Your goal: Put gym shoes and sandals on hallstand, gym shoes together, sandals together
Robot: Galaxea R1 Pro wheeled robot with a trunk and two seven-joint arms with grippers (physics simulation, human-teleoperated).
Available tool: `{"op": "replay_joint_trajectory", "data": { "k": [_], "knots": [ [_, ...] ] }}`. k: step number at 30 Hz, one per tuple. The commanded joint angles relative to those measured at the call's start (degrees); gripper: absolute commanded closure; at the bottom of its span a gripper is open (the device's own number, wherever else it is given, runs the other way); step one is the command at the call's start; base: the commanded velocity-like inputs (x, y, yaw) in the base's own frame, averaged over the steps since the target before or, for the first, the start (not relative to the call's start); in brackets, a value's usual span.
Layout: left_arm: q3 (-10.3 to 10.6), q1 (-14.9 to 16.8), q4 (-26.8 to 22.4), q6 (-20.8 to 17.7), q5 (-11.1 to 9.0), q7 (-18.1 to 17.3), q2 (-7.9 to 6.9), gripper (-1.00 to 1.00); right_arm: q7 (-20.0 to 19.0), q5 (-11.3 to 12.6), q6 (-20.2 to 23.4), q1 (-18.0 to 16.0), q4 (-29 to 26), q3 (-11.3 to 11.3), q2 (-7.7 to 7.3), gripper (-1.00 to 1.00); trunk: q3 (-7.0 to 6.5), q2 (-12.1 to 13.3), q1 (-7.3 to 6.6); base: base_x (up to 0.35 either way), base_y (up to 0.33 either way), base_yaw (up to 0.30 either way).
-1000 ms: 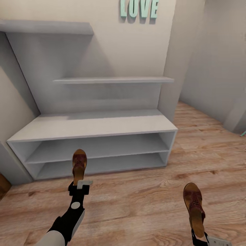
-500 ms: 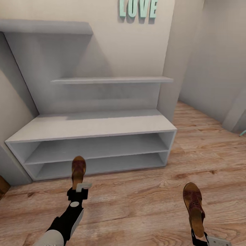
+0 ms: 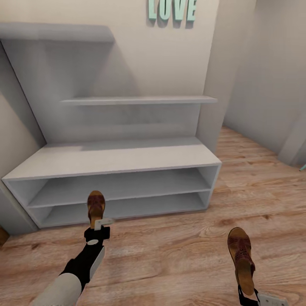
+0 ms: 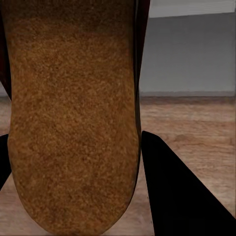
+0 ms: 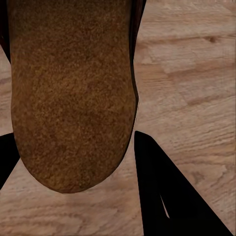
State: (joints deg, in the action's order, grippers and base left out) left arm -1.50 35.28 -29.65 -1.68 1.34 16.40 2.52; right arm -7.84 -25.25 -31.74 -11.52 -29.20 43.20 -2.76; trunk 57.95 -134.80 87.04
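Left sandal: a dark brown strappy open-toe sandal with a tan cork-like footbed [image 3: 96,205], held up off the floor at its heel, toe pointing toward the rack's lower shelves. In the left wrist view its grainy cork sole [image 4: 71,113] runs between the two black fingers [image 4: 177,196].
Right sandal: a matching brown sandal [image 3: 240,255], also held by its heel above the planks, well apart from the first, off to the right of the rack. Its sole [image 5: 71,93] shows close up in the right wrist view, over bare wood.
Left end effector: black with a pale tab [image 3: 97,229], closed around the left sandal's heel.
Right end effector: at the picture's lower edge [image 3: 246,295], clamped on the right sandal's heel.
Hallstand: a wide light-grey unit [image 3: 114,157] with a flat top, two open lower shelves, and a tall back panel carrying two staggered floating shelves; nothing sits on it that I can see.
Floor: light brown wood-grain planks [image 3: 178,250], running on into a passage at the right.
Room: cream walls, with pale teal block letters reading LOVE [image 3: 172,10] above the rack.
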Motion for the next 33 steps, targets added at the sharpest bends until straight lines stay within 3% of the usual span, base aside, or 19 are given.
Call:
{"op": "replay_joint_trajectory", "data": {
  "k": [1, 6, 14, 20, 33],
  "knots": [
    [-0.2, 0.1, -0.1, -0.2, 0.1, 0.1, 0.04, 1.00, -0.6, 0.0, -0.2, -0.1, 0.1, 0.5, 0.03, 1.00, 0.05, 0.0, 0.02, 0.311, 0.000, 0.000],
    [-0.2, 0.1, -0.1, -0.2, -0.5, 0.1, -0.14, 1.00, -0.6, -0.1, -0.2, -0.1, 0.1, 0.5, 0.03, 1.00, 0.05, 0.0, 0.02, 0.317, 0.000, 0.000],
    [-0.2, 0.2, -0.1, -0.2, -0.7, 0.0, -0.48, 1.00, -0.6, -0.1, -0.2, -0.1, 0.1, 0.5, 0.03, 1.00, 0.05, 0.0, 0.02, 0.079, 0.000, 0.000],
    [-0.2, 0.2, -0.1, -0.2, -2.1, -0.1, -0.50, 1.00, -0.6, -0.1, -0.2, -0.1, 0.1, 0.5, 0.03, 1.00, 0.05, 0.0, 0.02, 0.298, 0.000, 0.000],
    [-0.2, 0.1, -0.1, -0.1, -2.3, 0.0, -0.56, 1.00, -0.6, -0.1, -0.2, -0.1, 0.1, 0.5, -0.05, 1.00, 0.05, 0.0, 0.02, 0.236, 0.010, 0.000]
  ]
}}
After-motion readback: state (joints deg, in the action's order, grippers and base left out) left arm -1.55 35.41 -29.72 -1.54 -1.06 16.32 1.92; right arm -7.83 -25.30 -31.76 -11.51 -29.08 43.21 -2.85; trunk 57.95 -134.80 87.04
